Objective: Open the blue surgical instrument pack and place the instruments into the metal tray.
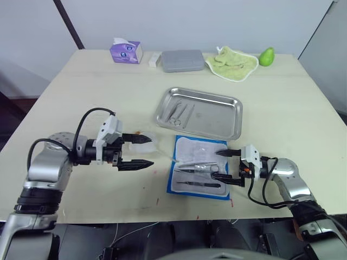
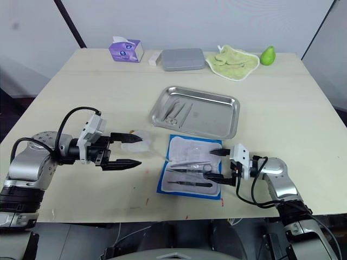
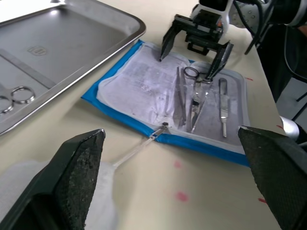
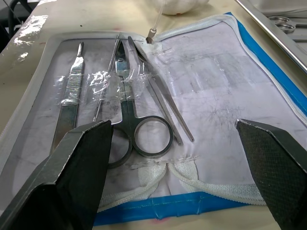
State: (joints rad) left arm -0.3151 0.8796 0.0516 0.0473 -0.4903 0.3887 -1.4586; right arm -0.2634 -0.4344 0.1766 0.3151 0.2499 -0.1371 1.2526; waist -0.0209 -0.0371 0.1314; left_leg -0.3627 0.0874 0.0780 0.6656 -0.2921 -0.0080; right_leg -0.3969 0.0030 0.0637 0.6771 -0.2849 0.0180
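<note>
So the blue surgical instrument pack (image 1: 199,168) is lying unzipped and flat open on the table (image 1: 81,97), pale lining up, right in front of the right gripper (image 1: 222,164), whose two black fingers are spread wide at the pack's near-right edge, holding nothing. In the right wrist view you can see what's left inside just ahead of those fingers: a pair of scissors (image 4: 128,115) with the ring handles toward the gripper, a long pair of tweezers (image 4: 160,103) crossing beside them, and a scalpel handle (image 4: 71,96) off to the side, all under clear plastic strips. The metal tray (image 1: 227,116) sits just beyond the pack, farther out from the right gripper, and already has a couple of instruments (image 1: 180,114) in its left half, one with ring handles. The left gripper (image 1: 135,151) is off to the left of the pack, fingers wide apart and empty too, pointing toward the pack, with the soft white charm on the pack's zipper pull right by its fingertips. Way past both grippers at the far edge: a purple tissue box (image 1: 126,51), a small white block (image 1: 155,59), a grey rectangular box (image 1: 183,60), a green cloth (image 1: 234,63) and a green pear (image 1: 266,56).
</note>
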